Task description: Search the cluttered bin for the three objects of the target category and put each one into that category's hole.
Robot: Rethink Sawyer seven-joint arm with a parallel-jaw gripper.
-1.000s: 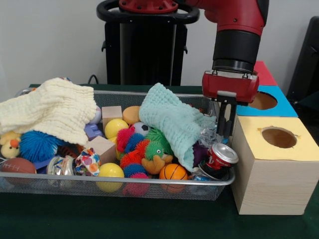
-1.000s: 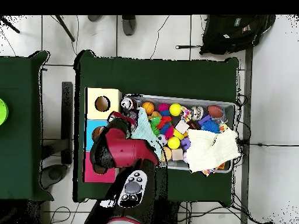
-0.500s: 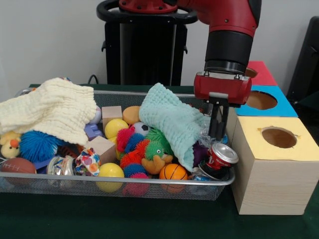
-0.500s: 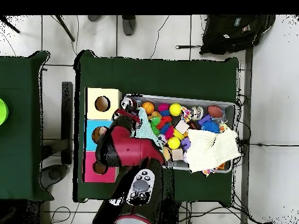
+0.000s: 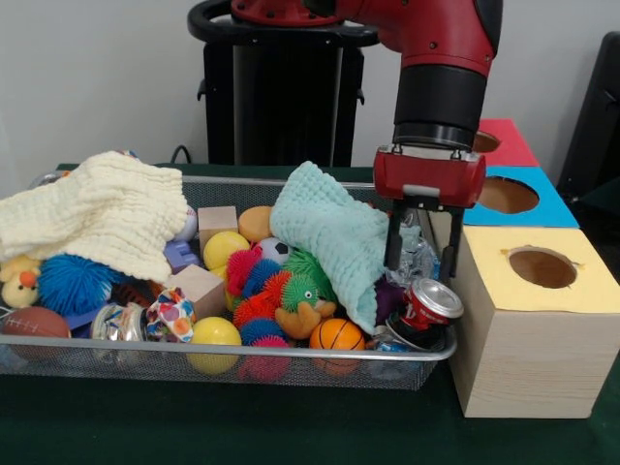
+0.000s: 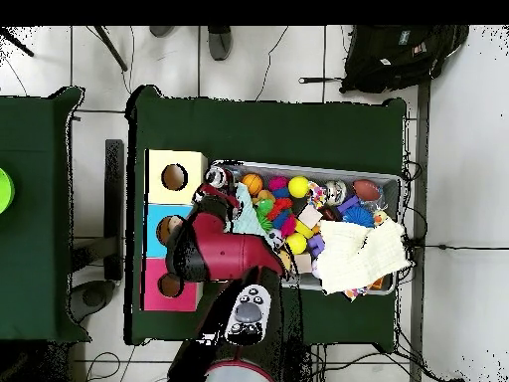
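The bin (image 5: 242,351) is a silver wire-mesh basket heaped with toys; it also shows in the overhead view (image 6: 394,183). My gripper (image 5: 421,260) hangs over the bin's right end, next to the yellow-topped box. It is open, with one finger on each side of a clear crinkly plastic bottle (image 5: 418,254) that lies between the mint cloth and the red can. Another clear crinkly item (image 5: 114,321) lies at the bin's front left. In the overhead view my arm (image 6: 224,254) hides the gripper.
A mint cloth (image 5: 334,237) and a cream cloth (image 5: 97,215) drape over the toys. A crushed red can (image 5: 426,308) lies at the front right corner. Right of the bin stand boxes with holes: yellow (image 5: 542,266), blue (image 5: 511,196), red (image 5: 499,140).
My gripper moved a little left, over the bin's right end. Its fingers, close together before, have spread apart around the clear bottle.
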